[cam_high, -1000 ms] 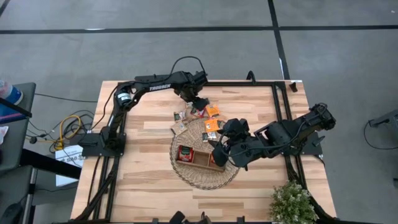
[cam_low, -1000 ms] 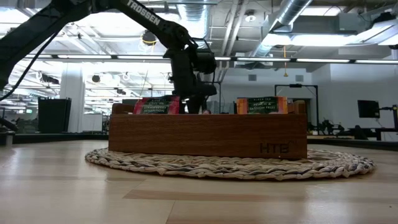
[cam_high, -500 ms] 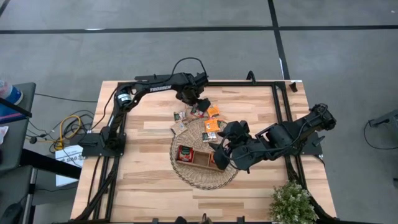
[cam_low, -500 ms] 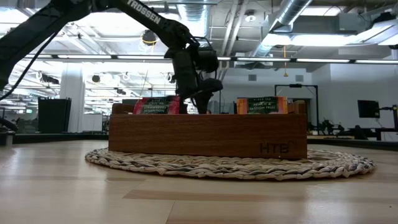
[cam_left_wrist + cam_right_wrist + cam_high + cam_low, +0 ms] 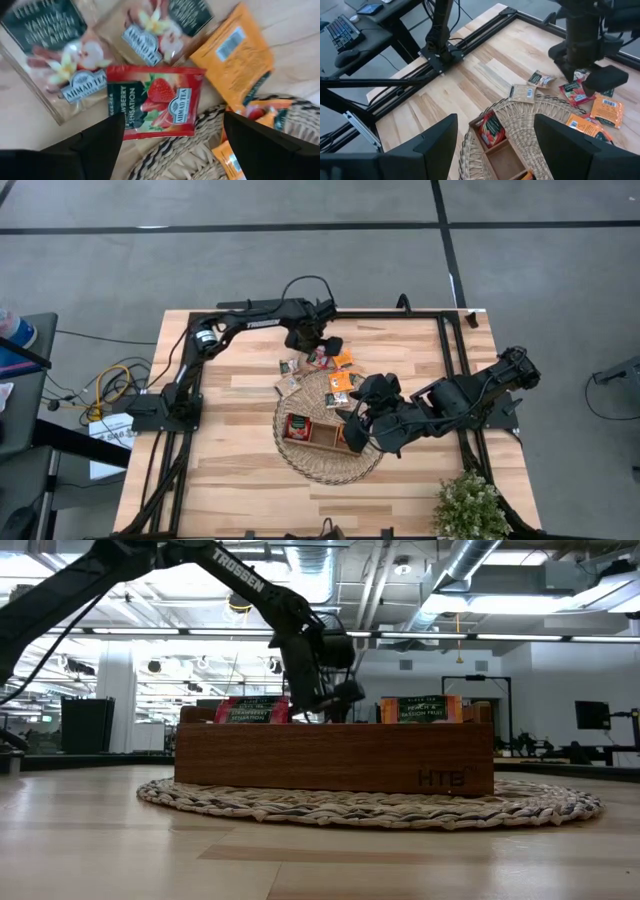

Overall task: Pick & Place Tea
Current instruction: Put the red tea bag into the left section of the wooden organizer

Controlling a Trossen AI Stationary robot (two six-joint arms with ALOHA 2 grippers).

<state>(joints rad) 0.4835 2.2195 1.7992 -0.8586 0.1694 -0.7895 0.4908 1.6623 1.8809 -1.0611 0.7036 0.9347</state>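
The tea lies as loose sachets on the table at the basket's far rim. A red strawberry sachet [image 5: 152, 107] lies flat there, with pale sachets [image 5: 60, 50] and an orange one [image 5: 235, 55] beside it. My left gripper [image 5: 172, 120] hangs open just above the red sachet [image 5: 320, 360], pointing steeply down, one finger on either side and touching nothing. My right gripper [image 5: 496, 120] waits open, high over the wooden tray [image 5: 500, 155]. In the tray, a red sachet [image 5: 250, 710] and an orange one [image 5: 420, 708] stand upright.
The tray [image 5: 330, 755] sits on the round wicker basket [image 5: 325, 465]. More orange sachets [image 5: 582, 125] lie on the basket's far rim. A potted plant [image 5: 470, 508] stands at the near right corner. Bare wood lies left of and in front of the basket.
My left gripper has sunk toward the red sachet and shifted slightly toward the table's right edge. It has rolled about its own axis, and its fingers stand wider apart than a second ago. My right arm has kept still.
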